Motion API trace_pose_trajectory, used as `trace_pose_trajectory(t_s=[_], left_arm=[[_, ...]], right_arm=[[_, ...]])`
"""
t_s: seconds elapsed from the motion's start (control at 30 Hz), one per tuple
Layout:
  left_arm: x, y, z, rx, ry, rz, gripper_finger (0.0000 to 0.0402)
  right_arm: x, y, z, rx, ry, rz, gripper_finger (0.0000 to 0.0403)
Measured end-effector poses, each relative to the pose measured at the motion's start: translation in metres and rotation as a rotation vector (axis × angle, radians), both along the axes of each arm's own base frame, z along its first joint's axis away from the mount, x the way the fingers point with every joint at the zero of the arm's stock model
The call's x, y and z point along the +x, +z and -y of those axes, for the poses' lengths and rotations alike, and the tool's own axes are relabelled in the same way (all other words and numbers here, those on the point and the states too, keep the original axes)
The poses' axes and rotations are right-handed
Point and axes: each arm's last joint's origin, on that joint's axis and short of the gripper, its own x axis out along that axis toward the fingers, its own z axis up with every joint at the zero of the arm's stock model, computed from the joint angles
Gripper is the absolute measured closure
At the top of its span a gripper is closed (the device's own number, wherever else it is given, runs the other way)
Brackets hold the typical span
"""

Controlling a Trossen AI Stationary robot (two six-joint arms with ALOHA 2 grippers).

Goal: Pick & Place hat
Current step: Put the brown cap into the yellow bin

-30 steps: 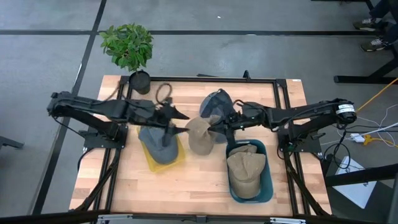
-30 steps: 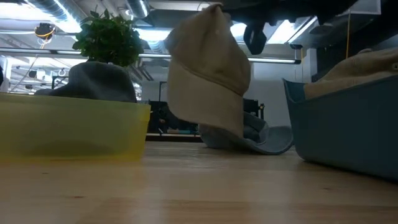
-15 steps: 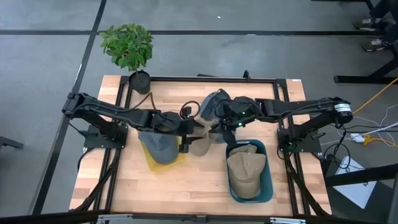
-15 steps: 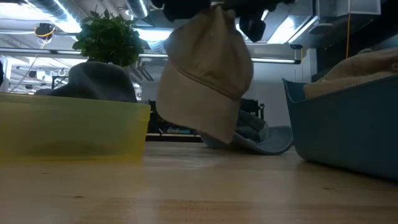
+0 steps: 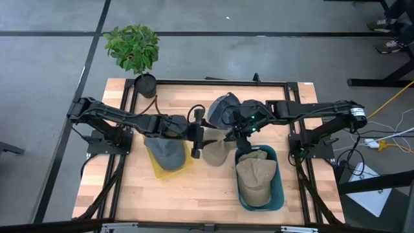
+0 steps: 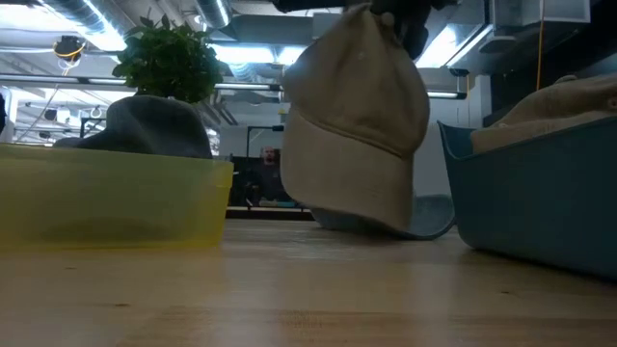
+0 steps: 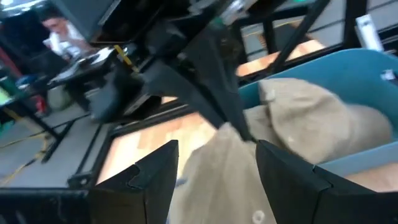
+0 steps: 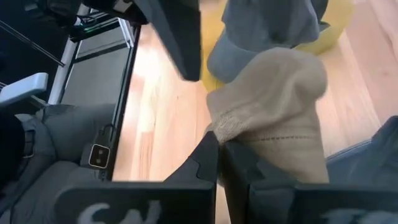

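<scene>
At frame centre, the right gripper (image 5: pixel 231 134) pinches the crown of a tan fabric cap (image 5: pixel 217 151), hanging beside the blue plastic bin (image 5: pixel 277 191); the left gripper (image 5: pixel 196 137), fingers spread, flanks it.

Tan hat (image 5: pixel 216 152) carried toward blue bin (image 5: pixel 279 195) (off table).

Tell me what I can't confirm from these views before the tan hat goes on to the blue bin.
- Low view: what holds the tan hat is cut off by the top edge.
- High view: the arms cover the tan hat's crown; only its lower part shows.
- Low view: the blue bin wall hides its floor and most of the hat inside.
- Left wrist view: motion blur hides the grasp point.
</scene>
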Motion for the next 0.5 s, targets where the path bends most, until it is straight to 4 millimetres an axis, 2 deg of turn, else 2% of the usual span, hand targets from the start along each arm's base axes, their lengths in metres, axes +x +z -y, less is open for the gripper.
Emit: trace_pose_trajectory(t_s=[0.33, 0.5], left_arm=[[0.001, -0.001, -0.004, -0.060, -0.071, -0.004, 0.0190], [0.007, -0.013, -0.006, -0.095, -0.077, -0.058, 0.0190]], right_arm=[[0.001, 0.002, -0.002, 0.022, 0.050, 0.030, 0.0393], [0.008, 0.002, -0.005, -0.002, 0.118, 0.084, 0.0393]])
